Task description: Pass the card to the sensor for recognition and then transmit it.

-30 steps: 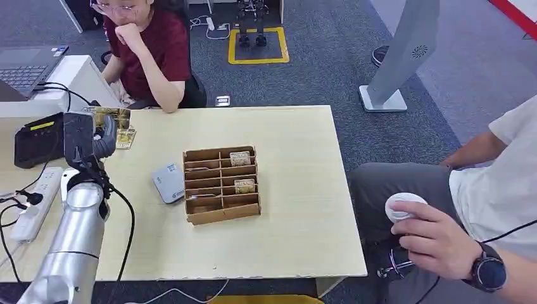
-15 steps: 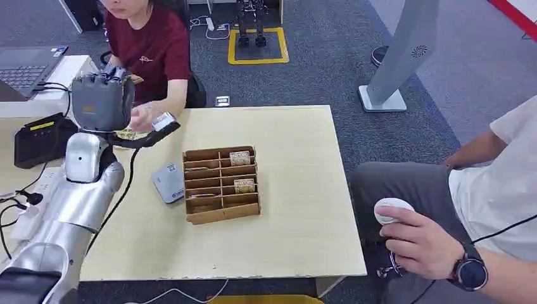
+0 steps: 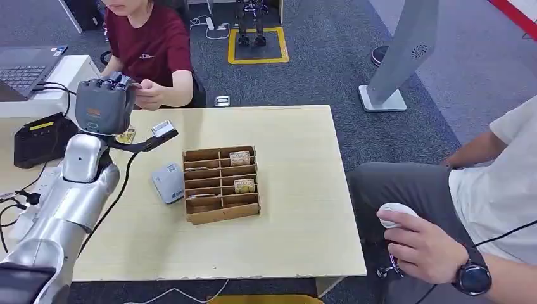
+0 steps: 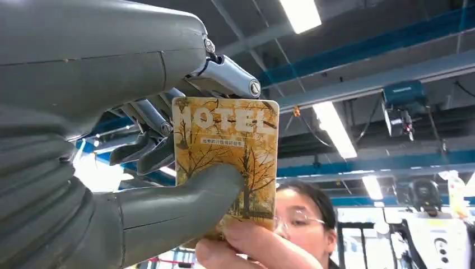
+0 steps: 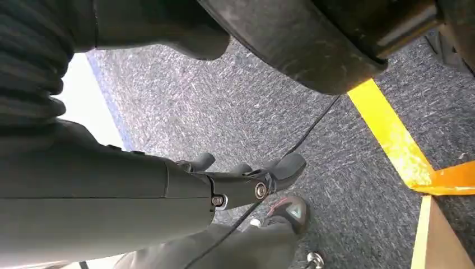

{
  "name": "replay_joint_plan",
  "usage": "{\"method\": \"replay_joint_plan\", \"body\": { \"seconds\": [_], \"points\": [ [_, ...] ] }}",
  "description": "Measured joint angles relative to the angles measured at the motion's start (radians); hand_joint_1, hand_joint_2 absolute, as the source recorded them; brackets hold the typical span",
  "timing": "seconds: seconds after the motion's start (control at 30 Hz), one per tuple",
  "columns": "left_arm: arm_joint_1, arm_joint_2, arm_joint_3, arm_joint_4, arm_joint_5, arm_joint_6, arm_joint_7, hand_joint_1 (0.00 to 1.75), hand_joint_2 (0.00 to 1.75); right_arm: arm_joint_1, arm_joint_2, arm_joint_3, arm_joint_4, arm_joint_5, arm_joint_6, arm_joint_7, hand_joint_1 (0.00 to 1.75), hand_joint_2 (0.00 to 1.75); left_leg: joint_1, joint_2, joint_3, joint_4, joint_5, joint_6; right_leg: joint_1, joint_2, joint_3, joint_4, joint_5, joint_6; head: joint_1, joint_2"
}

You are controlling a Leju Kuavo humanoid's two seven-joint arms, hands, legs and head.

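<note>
The left hand (image 3: pixel 104 104) is raised above the far left corner of the table (image 3: pixel 297 190), its back turned to the head camera. In the left wrist view the same hand pinches a yellow-brown card (image 4: pixel 227 159) printed "HOTEL" between its thick grey thumb (image 4: pixel 185 204) and the darker fingers (image 4: pixel 143 151) behind it — the card stands upright in that picture, held by its lower half. A person's hand (image 4: pixel 252 246) touches the card's free edge from the opposite side; in the head view that person, in a dark red shirt (image 3: pixel 152 44), sits behind the table with a hand (image 3: pixel 149 95) just beside the robot's raised hand.

The right hand (image 5: pixel 246 179) hangs low over grey carpet with a yellow floor stripe (image 5: pixel 392 140) nearby; its fingers lie loosely apart and hold nothing.

On the table, the small grey sensor (image 3: pixel 168 182) lies flat just left of a cardboard organiser (image 3: pixel 221 183), touching or nearly touching its side. Two of the organiser's right-hand slots hold cards. Another card (image 3: pixel 126 135) lies on the table below the raised hand. A black device (image 3: pixel 38 139) sits at the left edge, beside a white power strip (image 3: pixel 25 212).

At the right, a second person's hand wearing a dark watch (image 3: pixel 472 277) rests on a white round object (image 3: pixel 396 212) — well apart from the table's things
</note>
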Motion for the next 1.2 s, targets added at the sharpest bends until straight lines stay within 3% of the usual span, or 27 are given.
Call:
{"method": "replay_joint_plan", "body": {
  "seconds": [0.3, 0.33, 0.5, 0.67, 0.9, 1.0, 1.1, 1.2],
  "points": [
    [0.001, -0.004, 0.0, 0.029, 0.005, 0.0, -0.014, 1.75, 1.75, 0.004, -0.006, 0.0, 0.0, 0.002, 0.0, -0.003, 0.0, 1.75, 0.0, 0.0, 0.0, 0.0, 0.0, 0.0, 0.0, 0.0, 0.0, 0.0, 0.0, 0.0, 0.0, 0.0],
    [0.002, -0.005, 0.0, 0.032, 0.006, 0.0, -0.016, 0.0, 1.75, 0.005, -0.006, 0.0, 0.0, 0.002, 0.0, -0.004, 0.0, 1.75, 0.0, 0.0, 0.0, 0.0, 0.0, 0.0, 0.0, 0.0, 0.0, 0.0, 0.0, 0.0, 0.0, 0.0],
    [-0.007, -0.009, 0.0, 0.065, 0.066, -0.01, -0.057, 0.0, 1.75, 0.005, -0.006, 0.0, 0.0, 0.003, 0.0, -0.004, 0.0, 1.75, 0.0, 0.0, 0.0, 0.0, 0.0, 0.0, 0.0, 0.0, -0.001, 0.0, 0.0, 0.0, 0.0, 0.0],
    [-0.016, -0.019, 0.0, 0.121, 0.144, -0.111, -0.094, 0.0, 1.75, 0.006, -0.007, 0.0, 0.0, -0.009, 0.0, -0.004, 0.0, 1.75, 0.0, 0.0, 0.0, 0.0, 0.0, 0.0, 0.0, 0.0, -0.001, 0.0, 0.0, 0.0, 0.0, 0.0],
    [-0.004, -0.02, 0.0, 0.123, 0.276, -0.276, -0.105, 0.0, 1.75, 0.014, -0.007, 0.0, 0.0, -0.019, -0.006, -0.007, 0.0, 1.75, 0.0, 0.0, 0.0, 0.0, 0.0, 0.0, 0.0, 0.0, -0.001, 0.0, 0.0, 0.0, 0.0, 0.0],
    [0.034, -0.024, 0.0, 0.07, 0.405, -0.404, -0.117, 0.0, 1.75, 0.019, -0.007, -0.001, 0.0, -0.038, -0.016, -0.004, 0.0, 1.75, 0.0, 0.0, 0.0, 0.0, 0.0, 0.0, 0.0, 0.0, -0.001, 0.0, 0.0, 0.0, 0.0, 0.0],
    [0.106, -0.019, -0.022, -0.049, 0.512, -0.55, -0.117, 0.0, 1.75, 0.028, -0.007, -0.003, 0.0, -0.05, -0.026, -0.008, 0.0, 1.75, 0.0, 0.0, -0.001, 0.0, 0.0, 0.0, 0.0, 0.0, -0.001, 0.0, 0.0, 0.0, 0.0, 0.0],
    [0.16, -0.014, -0.041, -0.143, 0.546, -0.59, -0.117, 0.0, 1.75, 0.033, -0.006, -0.006, 0.001, -0.051, -0.028, -0.009, 0.0, 1.75, 0.0, 0.0, -0.002, 0.0, 0.0, 0.0, 0.0, 0.0, -0.002, 0.0, 0.0, 0.0, 0.0, 0.0]
  ]
}}
